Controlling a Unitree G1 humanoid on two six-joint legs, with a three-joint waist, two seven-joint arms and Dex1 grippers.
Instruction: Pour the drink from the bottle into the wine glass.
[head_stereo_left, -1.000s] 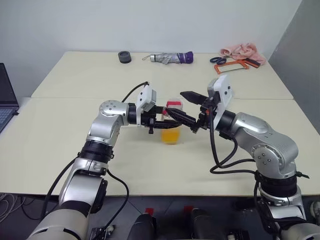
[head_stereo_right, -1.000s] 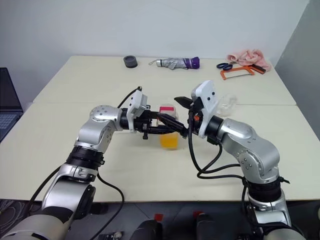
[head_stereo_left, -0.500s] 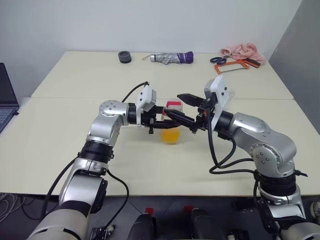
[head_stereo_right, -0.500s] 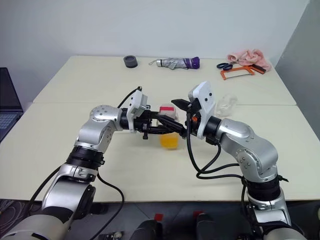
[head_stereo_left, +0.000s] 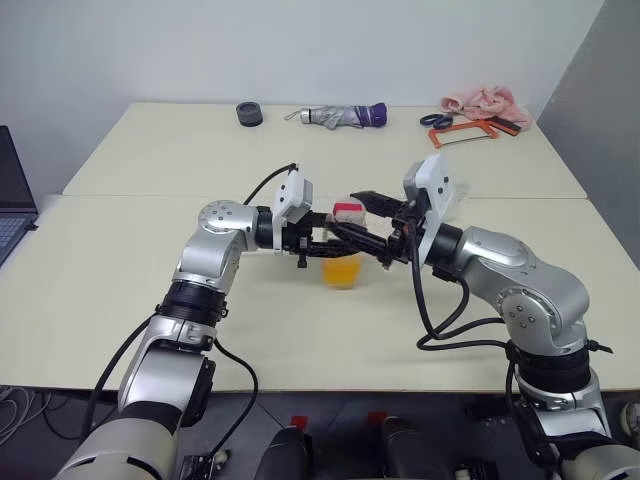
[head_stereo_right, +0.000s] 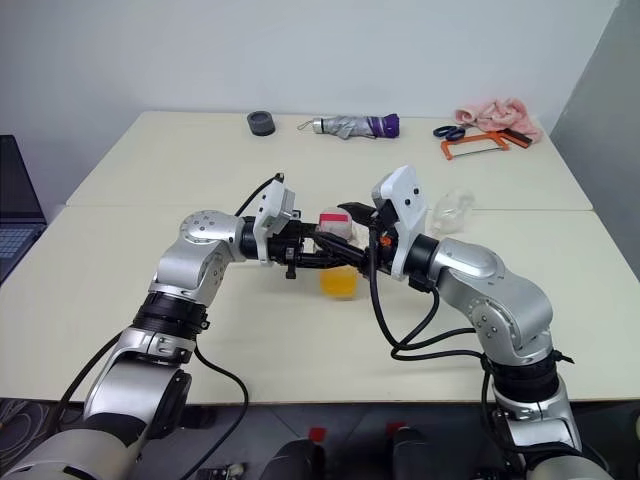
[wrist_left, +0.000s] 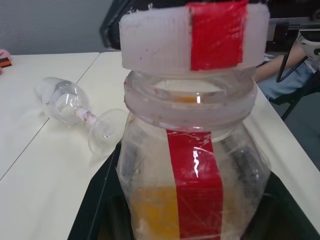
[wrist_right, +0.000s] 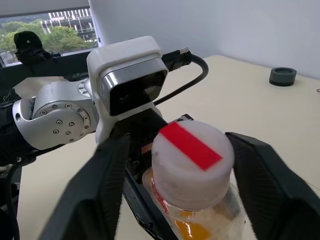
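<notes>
above the table (head_stereo_left: 150, 300), the left gripper (head_stereo_left: 325, 238) is clenched around the body of the bottle (wrist_left: 190, 165), upright, drink (head_stereo_left: 342, 270) low inside. the right gripper (wrist_right: 172, 165) straddles the bottle's cap (wrist_right: 192, 157), fingers (wrist_right: 100, 185) not touching it. the wine glass (wrist_left: 75, 107) lies on its side beyond the bottle.

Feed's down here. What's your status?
Left gripper shut on bottle, cap on. Right gripper astride cap, not yet clamped. Wine glass on its side.
</notes>
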